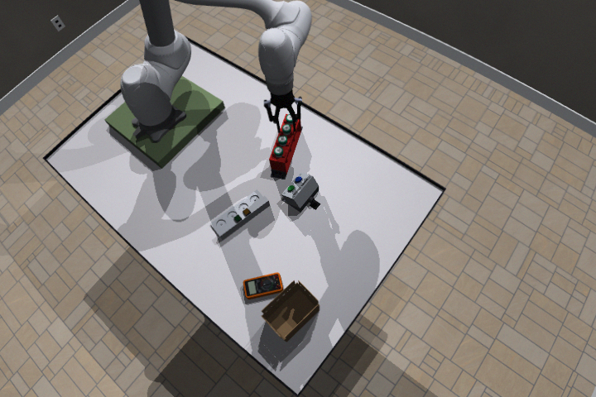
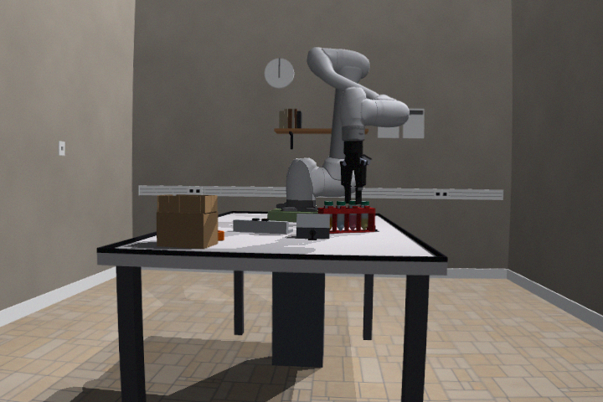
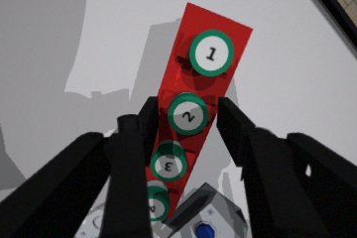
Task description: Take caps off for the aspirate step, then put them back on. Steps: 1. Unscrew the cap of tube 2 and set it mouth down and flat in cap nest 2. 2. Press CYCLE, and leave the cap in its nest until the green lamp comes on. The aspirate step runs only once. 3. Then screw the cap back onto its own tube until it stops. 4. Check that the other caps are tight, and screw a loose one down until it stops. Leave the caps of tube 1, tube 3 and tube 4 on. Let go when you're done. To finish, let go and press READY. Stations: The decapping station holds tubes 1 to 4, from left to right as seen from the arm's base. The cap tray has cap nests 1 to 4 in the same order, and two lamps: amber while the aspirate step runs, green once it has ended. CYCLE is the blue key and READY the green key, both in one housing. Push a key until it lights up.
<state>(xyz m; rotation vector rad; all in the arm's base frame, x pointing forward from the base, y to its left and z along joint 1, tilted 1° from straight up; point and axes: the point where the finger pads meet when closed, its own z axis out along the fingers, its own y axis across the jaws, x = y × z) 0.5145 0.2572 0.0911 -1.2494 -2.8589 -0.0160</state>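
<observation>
The red decapping station (image 1: 285,144) holds four tubes with green-rimmed caps, numbered in the wrist view. Cap 1 (image 3: 211,53) is farthest, then cap 2 (image 3: 188,115), cap 3 (image 3: 169,166) and cap 4 (image 3: 157,202). All caps sit on their tubes. My gripper (image 3: 187,111) points straight down over tube 2 (image 1: 285,126). Its fingers stand open on either side of cap 2, with a small gap on each side. In the exterior view the fingertips (image 2: 352,198) are level with the cap tops. The cap tray (image 1: 239,214) lies apart and its nests are empty.
The grey key housing (image 1: 300,190) with the blue key (image 1: 298,179) and the green key (image 1: 290,188) stands just past tube 4. An orange multimeter (image 1: 262,284) and an open cardboard box (image 1: 290,309) lie at the far end of the table.
</observation>
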